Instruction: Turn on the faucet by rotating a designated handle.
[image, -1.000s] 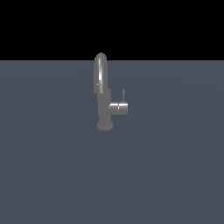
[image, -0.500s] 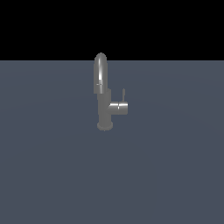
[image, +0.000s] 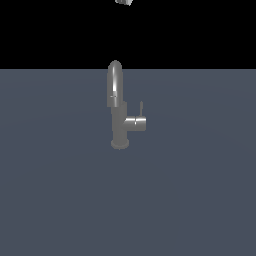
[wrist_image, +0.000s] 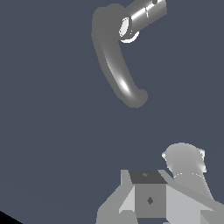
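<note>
No readable txt, labels, brands, nos. or signs anywhere in either view. Faucet is plain grey metal w/ no markings; the worktop is plain slate-blue, no print.

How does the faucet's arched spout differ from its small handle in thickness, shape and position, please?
The spout is thick and curves in a tall arch above the post; the handle is a thin, short, straight stick. The spout tops the faucet; the handle stands upright on the side stub, toward the exterior view's right. Both are grey metal.
</note>
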